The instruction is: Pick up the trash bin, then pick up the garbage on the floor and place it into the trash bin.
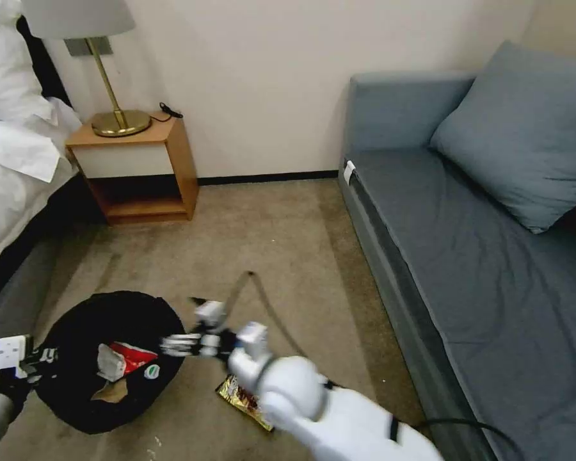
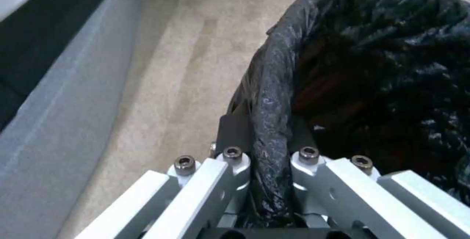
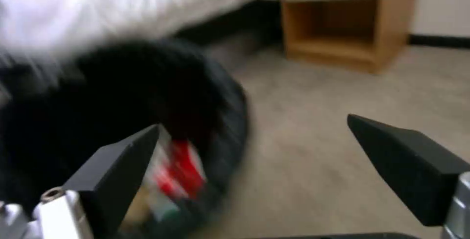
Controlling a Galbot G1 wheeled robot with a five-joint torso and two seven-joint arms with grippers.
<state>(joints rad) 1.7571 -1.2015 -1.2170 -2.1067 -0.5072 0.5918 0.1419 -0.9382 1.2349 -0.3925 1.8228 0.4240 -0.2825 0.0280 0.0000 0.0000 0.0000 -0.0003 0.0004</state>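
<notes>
The trash bin, lined with a black bag, is at the lower left. My left gripper is shut on the bin's rim, with the bag fold pinched between its fingers. Inside the bin lie a red-white packet, a bottle with a green label and a brown paper wrapper. My right gripper is moving fast, open, at the bin's right rim, empty, with the packet below it. A gold-red snack wrapper lies on the carpet beside my right arm.
A wooden nightstand with a brass lamp stands against the far wall. The bed runs along the left. A blue-grey sofa with a cushion fills the right. A dark cable loops from my right arm above the carpet.
</notes>
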